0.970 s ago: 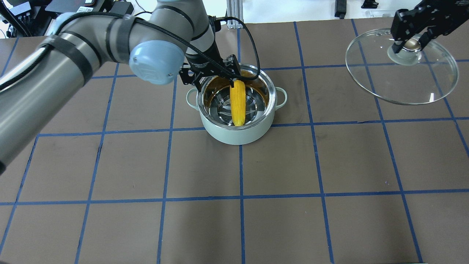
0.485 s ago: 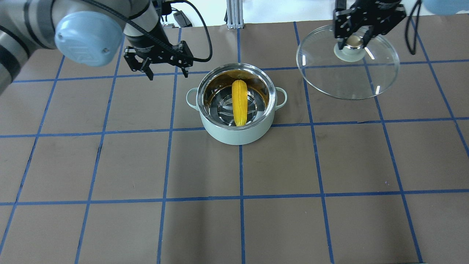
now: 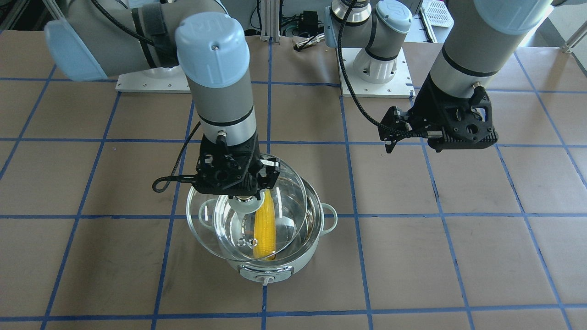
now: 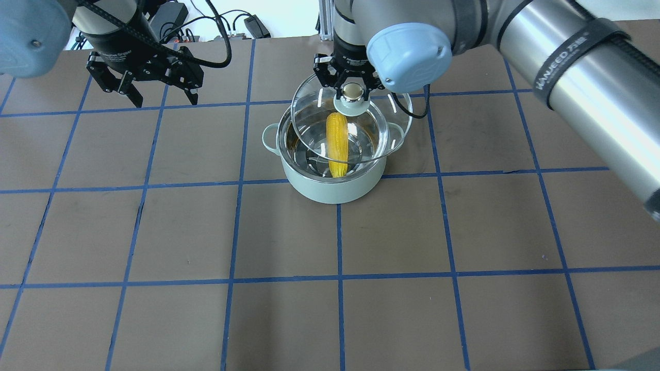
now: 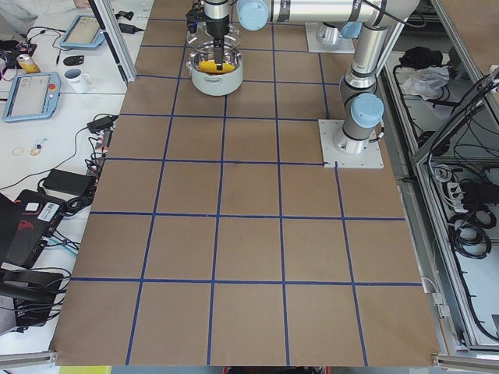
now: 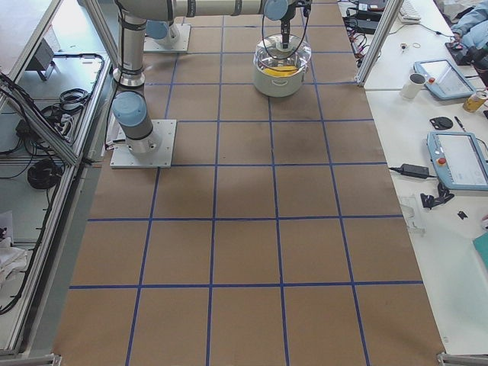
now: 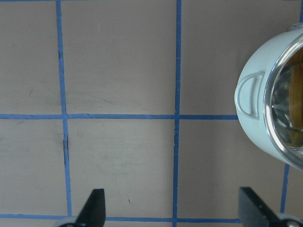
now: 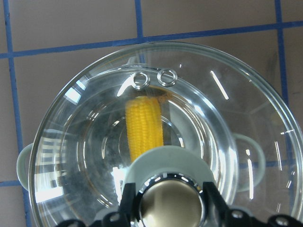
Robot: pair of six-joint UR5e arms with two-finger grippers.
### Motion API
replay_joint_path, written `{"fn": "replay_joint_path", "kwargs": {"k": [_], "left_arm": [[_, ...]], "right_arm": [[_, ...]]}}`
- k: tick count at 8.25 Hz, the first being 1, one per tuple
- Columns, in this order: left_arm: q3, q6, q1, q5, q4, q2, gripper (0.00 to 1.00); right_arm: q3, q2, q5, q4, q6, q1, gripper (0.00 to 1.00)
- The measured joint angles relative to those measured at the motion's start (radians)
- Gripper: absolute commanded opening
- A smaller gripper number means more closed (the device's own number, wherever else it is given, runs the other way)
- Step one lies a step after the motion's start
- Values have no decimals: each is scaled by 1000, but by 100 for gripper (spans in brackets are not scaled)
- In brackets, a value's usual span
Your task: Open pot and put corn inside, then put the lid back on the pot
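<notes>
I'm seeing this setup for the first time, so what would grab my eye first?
The right gripper holds a clear glass lid over the mint-green pot mid-table, not yet seated. A bright yellow ear of corn lies inside it. The left gripper hangs open and empty, off to the side.

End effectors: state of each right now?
Left end effector: open, holding nothing.
Right end effector: closed on the lid by its knob.

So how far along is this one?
Done: the corn lies inside the pot. In hand: the right gripper holds the lid by its knob over the pot, offset and not seated. To do: lower it onto the rim and release. The left gripper is open, off to the side.
</notes>
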State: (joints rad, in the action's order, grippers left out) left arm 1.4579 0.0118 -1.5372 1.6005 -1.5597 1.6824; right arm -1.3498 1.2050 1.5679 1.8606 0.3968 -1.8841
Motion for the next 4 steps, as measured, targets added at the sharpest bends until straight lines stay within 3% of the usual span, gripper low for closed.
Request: {"fn": "replay_joint_path", "kwargs": {"k": [4], "left_arm": [[-2, -14, 3, 6, -22, -28, 100]], "right_arm": [[0, -62, 3, 39, 108, -71, 12]]}}
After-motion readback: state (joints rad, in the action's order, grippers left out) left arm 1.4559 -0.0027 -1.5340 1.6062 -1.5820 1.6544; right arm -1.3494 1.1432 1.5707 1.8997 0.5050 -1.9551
